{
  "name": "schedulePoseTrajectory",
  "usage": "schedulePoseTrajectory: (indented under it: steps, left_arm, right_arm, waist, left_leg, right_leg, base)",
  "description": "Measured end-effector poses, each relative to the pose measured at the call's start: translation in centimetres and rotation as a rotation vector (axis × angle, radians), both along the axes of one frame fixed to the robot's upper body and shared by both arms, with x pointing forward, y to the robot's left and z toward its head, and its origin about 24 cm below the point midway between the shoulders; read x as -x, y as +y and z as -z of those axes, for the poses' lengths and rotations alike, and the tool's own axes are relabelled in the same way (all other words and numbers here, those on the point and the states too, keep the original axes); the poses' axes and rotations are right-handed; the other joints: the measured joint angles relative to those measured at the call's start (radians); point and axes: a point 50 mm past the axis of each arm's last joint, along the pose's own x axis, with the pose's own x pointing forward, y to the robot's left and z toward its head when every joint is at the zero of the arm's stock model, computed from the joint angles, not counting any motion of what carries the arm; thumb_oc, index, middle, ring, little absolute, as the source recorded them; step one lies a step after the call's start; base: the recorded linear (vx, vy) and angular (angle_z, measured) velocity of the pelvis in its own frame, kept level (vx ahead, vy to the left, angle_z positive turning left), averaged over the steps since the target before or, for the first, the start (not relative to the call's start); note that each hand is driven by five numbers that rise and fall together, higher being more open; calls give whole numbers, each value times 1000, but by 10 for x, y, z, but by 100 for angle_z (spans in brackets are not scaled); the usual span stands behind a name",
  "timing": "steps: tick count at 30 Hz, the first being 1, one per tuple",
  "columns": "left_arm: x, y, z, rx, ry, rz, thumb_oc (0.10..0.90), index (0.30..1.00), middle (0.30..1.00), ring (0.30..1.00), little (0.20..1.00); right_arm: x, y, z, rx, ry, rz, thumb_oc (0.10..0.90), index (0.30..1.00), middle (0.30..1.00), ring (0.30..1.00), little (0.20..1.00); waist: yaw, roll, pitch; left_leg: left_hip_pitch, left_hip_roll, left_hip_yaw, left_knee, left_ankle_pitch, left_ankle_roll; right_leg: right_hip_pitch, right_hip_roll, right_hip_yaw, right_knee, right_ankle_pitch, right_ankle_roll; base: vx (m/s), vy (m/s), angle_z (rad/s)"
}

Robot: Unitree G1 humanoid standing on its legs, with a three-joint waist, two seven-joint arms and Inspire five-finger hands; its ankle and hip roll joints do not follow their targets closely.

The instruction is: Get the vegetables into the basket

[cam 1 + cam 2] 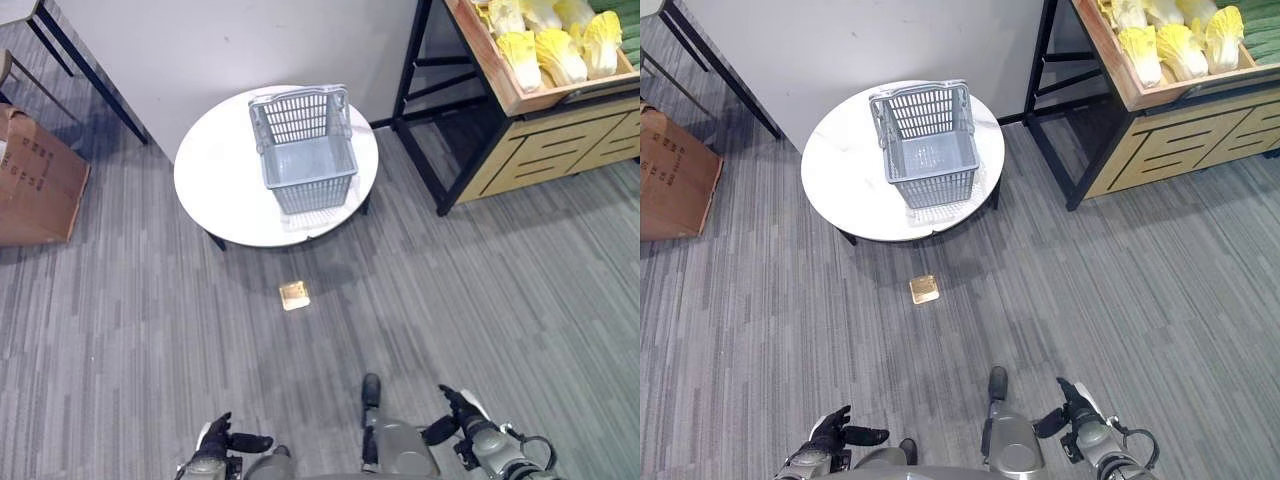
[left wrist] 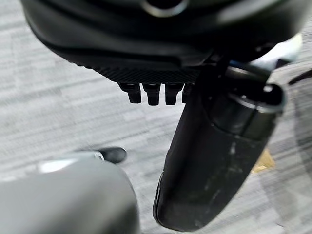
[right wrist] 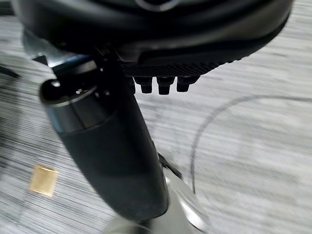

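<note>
Left eye view: grey basket (image 1: 303, 150) sits on the round white worktop (image 1: 215, 185), vegetables (image 1: 555, 45) well apart in the wooden shelf crate. Left hand (image 1: 222, 441) and right hand (image 1: 458, 407) hang low, fingers relaxed, holding nothing. Left wrist view: fingers (image 2: 152, 92) straight over carpet.

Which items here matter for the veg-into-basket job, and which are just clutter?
Job items:
- grey basket, empty, on the round white table
- cabbages in the wooden crate on the rack
- left hand and right hand, both low, holding nothing

Lying about:
- cardboard box on the floor
- brass floor plate
- dark table legs
</note>
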Motion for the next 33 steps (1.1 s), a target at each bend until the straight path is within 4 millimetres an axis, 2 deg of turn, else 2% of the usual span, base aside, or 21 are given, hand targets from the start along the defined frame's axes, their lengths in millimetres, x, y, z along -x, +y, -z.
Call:
schedulePoseTrajectory:
  steps: [2,3,4,6,7,8,9,10,12,13,15,17,18,19,21,24,27,30,31,32,33]
  left_arm:
    - [-5,-4,-1,7,-8,5,900,1000,1000,1000,1000]
    - [-9,-3,-2,7,-17,-2,900,1000,1000,1000,1000]
    - [-11,-3,-2,5,-23,-4,900,1000,1000,1000,1000]
    - [-15,-1,-5,1,-42,-10,900,1000,1000,1000,1000]
    - [-26,-3,-8,3,-74,4,900,1000,1000,1000,1000]
    - [-29,-6,-9,13,-86,1,900,1000,1000,1000,1000]
    - [-30,-5,-9,14,-89,-7,900,1000,1000,1000,1000]
    - [-29,-1,-10,-3,-86,-4,900,1000,1000,1000,1000]
    - [-37,-1,-13,-1,-122,-13,900,1000,1000,1000,1000]
    - [-38,-1,-14,-1,-124,-13,900,1000,1000,1000,1000]
    - [-30,-4,-10,7,-105,-16,900,1000,1000,1000,1000]
    - [-23,-7,-7,16,-82,2,900,1000,1000,1000,1000]
    - [-21,-10,-6,24,-76,2,900,1000,1000,1000,1000]
    - [-25,-9,-7,20,-84,5,900,1000,1000,1000,1000]
    - [-29,-7,-9,5,-86,41,900,1000,1000,1000,1000]
    - [-29,1,-10,-29,-78,72,900,1000,1000,1000,1000]
    - [-21,16,-11,-66,-52,67,900,1000,1000,1000,1000]
    - [-10,28,-10,-97,-12,52,900,1000,1000,1000,1000]
    - [-6,36,-10,-109,-8,27,900,1000,1000,1000,1000]
    - [-2,37,-10,-110,0,24,900,1000,1000,1000,1000]
    - [0,33,-7,-100,19,20,900,1000,1000,1000,1000]
  right_arm:
    - [0,-2,0,-5,-2,24,900,1000,1000,1000,1000]
    - [6,-5,2,1,21,39,900,1000,1000,1000,1000]
    - [11,-6,3,3,29,53,900,1000,1000,1000,1000]
    - [21,-9,7,15,66,65,900,1000,1000,1000,1000]
    - [31,-11,10,23,91,91,900,1000,1000,1000,1000]
    - [35,-12,11,33,120,100,900,1000,1000,1000,1000]
    - [36,-12,12,33,122,100,900,1000,1000,1000,1000]
    - [35,-8,13,29,118,91,900,1000,1000,1000,1000]
    - [37,-3,15,22,127,94,900,1000,1000,1000,1000]
    - [36,-3,15,22,125,95,900,1000,1000,1000,1000]
    - [35,-4,14,20,110,94,900,1000,1000,1000,1000]
    - [43,-5,15,22,125,95,900,1000,1000,1000,1000]
    - [48,-8,16,29,138,97,900,1000,1000,1000,1000]
    - [50,-4,17,19,145,98,900,1000,1000,1000,1000]
    - [53,4,21,-8,164,95,900,1000,1000,1000,1000]
    - [56,16,25,-40,184,86,900,1000,1000,1000,1000]
    - [42,14,21,-36,146,79,900,1000,1000,1000,1000]
    - [40,17,21,-44,141,78,900,1000,1000,1000,1000]
    - [40,21,21,-52,138,76,900,1000,1000,1000,1000]
    - [39,21,21,-52,134,76,900,1000,1000,1000,1000]
    - [36,13,18,-26,117,79,900,1000,1000,1000,1000]
  waist:
    - [-7,0,1]
    - [-3,-9,6]
    - [-2,-18,11]
    - [2,-39,20]
    - [1,-51,26]
    - [4,-49,32]
    - [3,-44,31]
    - [4,-36,28]
    - [25,-36,32]
    - [29,-35,31]
    - [27,-34,19]
    - [11,-26,-7]
    - [12,-6,-23]
    - [6,-23,-16]
    - [8,-31,-15]
    - [18,-52,-27]
    - [42,-68,-33]
    - [46,-95,-49]
    - [47,-100,-54]
    - [45,-111,-61]
    - [49,-70,-38]
  left_leg:
    - [-56,9,-41,92,38,-41]
    - [-99,10,-43,186,75,-60]
    - [-115,10,-41,236,107,-65]
    - [-160,1,-27,292,100,-68]
    - [-205,-21,0,128,57,-51]
    - [-235,-21,15,-42,81,-30]
    - [-246,-12,17,-80,94,-22]
    - [-256,10,21,-220,137,-23]
    - [-320,50,23,-256,218,-24]
    - [-317,51,23,-255,228,-21]
    - [-285,33,34,-246,237,2]
    - [-276,-1,80,-202,235,55]
    - [-259,-5,92,-210,232,90]
    - [-238,-34,112,-232,234,108]
    - [-223,-56,128,-233,221,137]
    - [-190,-106,130,-220,167,185]
    - [-152,-165,147,-215,116,232]
    - [-127,-187,141,-217,98,260]
    - [-125,-198,136,-202,75,295]
    - [-121,-202,132,-199,69,303]
    - [-53,-180,126,-230,62,315]
  right_leg:
    - [9,9,-21,5,-43,0]
    - [32,16,-24,5,-61,-41]
    - [50,16,-25,6,-79,-44]
    - [86,14,-25,-14,-79,-43]
    - [116,11,-29,-69,-84,-33]
    - [118,31,-28,-72,-78,-28]
    - [122,42,-28,-72,-79,-27]
    - [138,69,-16,-76,-107,-8]
    - [172,106,18,-77,-128,-15]
    - [187,110,35,-77,-134,-19]
    - [231,104,95,-72,-152,-8]
    - [247,82,114,-70,-165,5]
    - [251,79,128,-68,-170,13]
    - [244,48,135,-44,-177,24]
    - [207,22,138,53,-200,57]
    - [171,-34,170,197,-245,117]
    - [128,-92,178,349,-250,123]
    - [57,-120,191,526,-230,160]
    - [17,-134,194,560,-229,169]
    - [10,-133,191,574,-210,162]
    - [7,-127,117,586,-234,144]
  base:
    - [124,-176,28]
    - [119,-147,26]
    - [209,-198,13]
    - [184,-60,11]
    - [267,47,9]
    - [303,99,8]
    - [332,136,-30]
    - [310,146,-25]
    - [325,169,-54]
    - [468,352,-101]
    - [337,310,-91]
    - [156,222,-47]
    - [126,166,-30]
    - [102,133,-26]
    - [108,172,-4]
    - [143,242,4]
    - [132,261,-3]
    - [64,173,8]
    - [134,219,12]
    - [215,49,-4]
    - [194,-8,2]
